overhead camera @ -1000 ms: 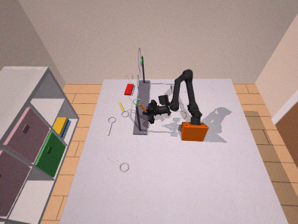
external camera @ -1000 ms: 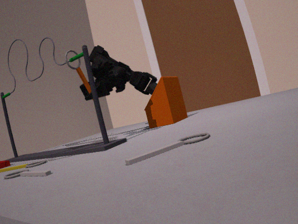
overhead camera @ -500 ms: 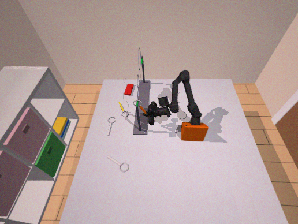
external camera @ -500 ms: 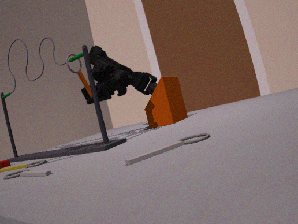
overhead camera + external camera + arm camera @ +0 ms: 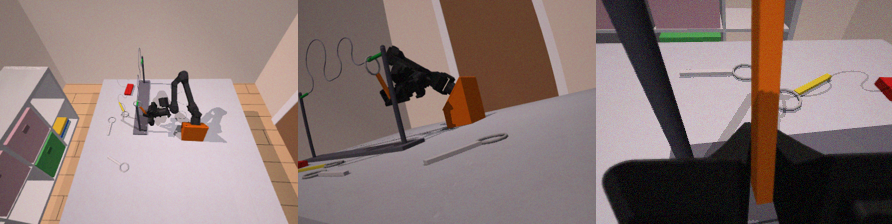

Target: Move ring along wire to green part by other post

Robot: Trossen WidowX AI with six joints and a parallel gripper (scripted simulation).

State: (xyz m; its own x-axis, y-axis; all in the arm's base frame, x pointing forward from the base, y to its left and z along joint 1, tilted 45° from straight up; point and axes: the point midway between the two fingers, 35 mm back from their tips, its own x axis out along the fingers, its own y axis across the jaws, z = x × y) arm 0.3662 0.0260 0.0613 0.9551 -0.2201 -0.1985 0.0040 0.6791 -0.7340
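The orange handle [image 5: 142, 110] [image 5: 383, 85] [image 5: 767, 60] slants down from its grey ring [image 5: 379, 69]. The ring is around the wire at the inner end of the green part [image 5: 375, 56] beside the near post [image 5: 138, 118] [image 5: 394, 95] [image 5: 656, 80]. Whether it touches the wire is too small to tell. My gripper [image 5: 145, 114] [image 5: 388, 99] [image 5: 754, 128] is shut on the lower handle, just beside that post. The thin grey wire [image 5: 316, 39] winds in tall bends to the other green part [image 5: 142, 61] [image 5: 304, 95] at the far post [image 5: 143, 72] [image 5: 307, 127].
The posts stand on a dark base [image 5: 144, 92] [image 5: 413, 143]. A yellow-handled ring [image 5: 121, 107] [image 5: 812, 84], a red block [image 5: 129, 89] and two pale-handled rings [image 5: 110, 128] [image 5: 114, 160] lie on the table. An orange block [image 5: 194, 133] [image 5: 462, 101] is at the arm's foot.
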